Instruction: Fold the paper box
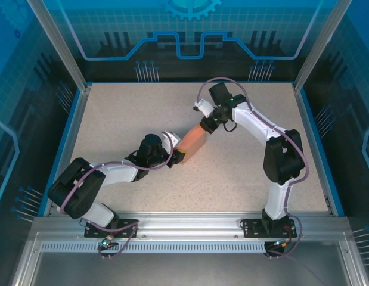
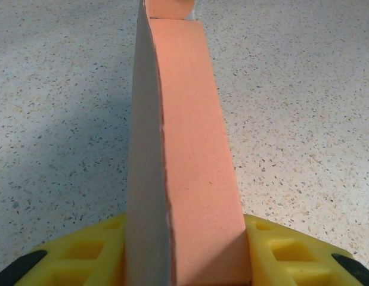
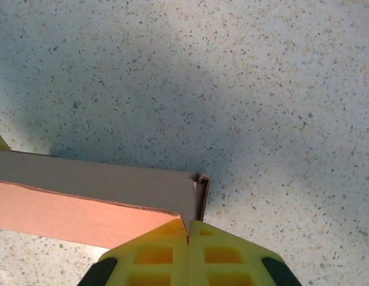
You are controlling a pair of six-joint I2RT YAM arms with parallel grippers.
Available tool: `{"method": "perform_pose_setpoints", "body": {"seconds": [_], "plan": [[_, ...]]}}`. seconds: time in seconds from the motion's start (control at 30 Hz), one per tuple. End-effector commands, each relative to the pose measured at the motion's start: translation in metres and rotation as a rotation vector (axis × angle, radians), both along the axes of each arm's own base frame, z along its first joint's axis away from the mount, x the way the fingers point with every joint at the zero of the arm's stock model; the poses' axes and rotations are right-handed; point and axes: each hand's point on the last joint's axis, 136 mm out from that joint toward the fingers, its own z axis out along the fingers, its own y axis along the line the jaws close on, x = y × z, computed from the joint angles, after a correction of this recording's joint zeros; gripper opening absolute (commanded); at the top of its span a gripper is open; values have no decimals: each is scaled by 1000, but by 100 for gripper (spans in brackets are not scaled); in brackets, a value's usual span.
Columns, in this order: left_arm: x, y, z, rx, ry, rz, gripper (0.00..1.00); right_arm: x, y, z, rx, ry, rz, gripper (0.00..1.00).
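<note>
The paper box is a salmon-orange cardboard sleeve held above the table's middle, between the two arms. My left gripper is shut on its near end. In the left wrist view the box runs away from the camera between the yellow fingers, with its grey inside face on the left. My right gripper is shut on the box's far end. In the right wrist view its yellow fingertips pinch the cardboard wall at the corner next to a small folded end flap. The box stretches off to the left.
The speckled beige table has a blue rim and glass enclosure walls around it. An aluminium rail carrying both arm bases lies along the near edge. The right arm's elbow stands over the right half.
</note>
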Motion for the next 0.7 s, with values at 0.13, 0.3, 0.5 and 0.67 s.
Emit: {"method": "perform_pose_setpoints", "body": {"seconds": [0.13,0.3,0.5,0.67], "plan": [[4,1,-8,33,21,14,29,-5,14,8,30,39,-21,6],[5,2,-8,37,20,20,29,-4,14,1,25,62,-39,5],[5,3,-9,40,21,26,29,-5,10,-11,7,67,-49,5],[6,4,-10,43,20,32,29,-5,3,-19,-32,30,-36,5]]}}
